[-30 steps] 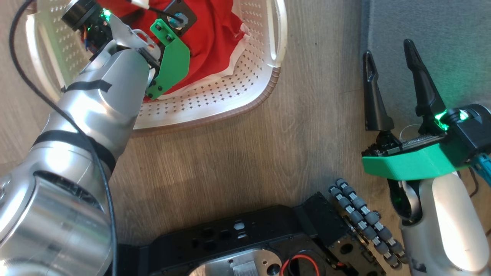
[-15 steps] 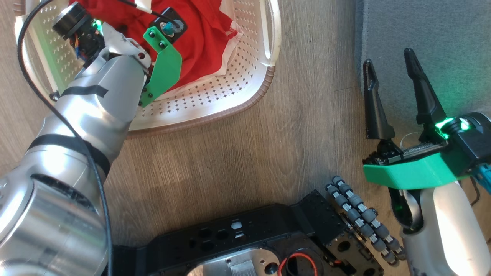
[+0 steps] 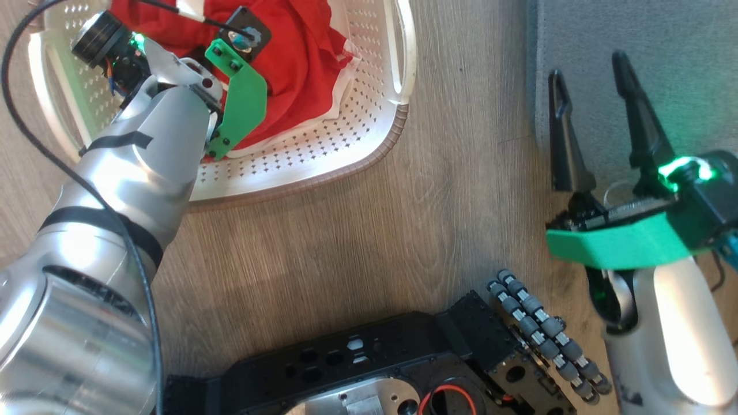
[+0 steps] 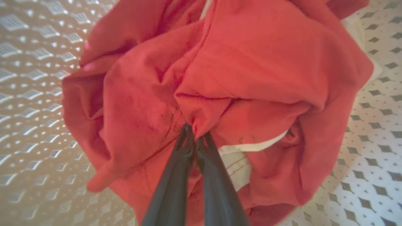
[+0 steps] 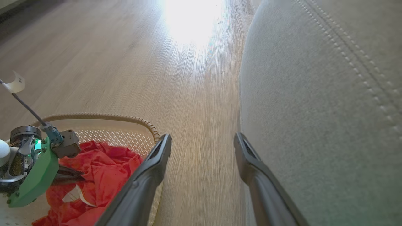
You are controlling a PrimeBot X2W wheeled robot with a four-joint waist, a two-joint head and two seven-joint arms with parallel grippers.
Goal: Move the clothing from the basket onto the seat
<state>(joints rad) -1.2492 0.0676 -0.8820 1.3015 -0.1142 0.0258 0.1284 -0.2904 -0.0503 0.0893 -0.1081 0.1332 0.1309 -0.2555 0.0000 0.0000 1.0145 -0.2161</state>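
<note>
Left hand [image 4: 195, 130] still pinching clothing [image 4: 251, 62] inside basket [image 4: 377, 141]; right hand [image 3: 587, 65] still spread beside seat [image 3: 663, 34].

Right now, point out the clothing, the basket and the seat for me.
clothing [image 4: 251, 62], left wrist view: large red fold.
basket [image 3: 323, 155], head view: bare perforated plastic.
seat [image 5: 314, 125], right wrist view: grey upholstered face.

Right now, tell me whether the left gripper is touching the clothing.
Touching. The left wrist view shows the left gripper closed on a gathered fold of the clothing, fabric bunched at its tips.
</note>
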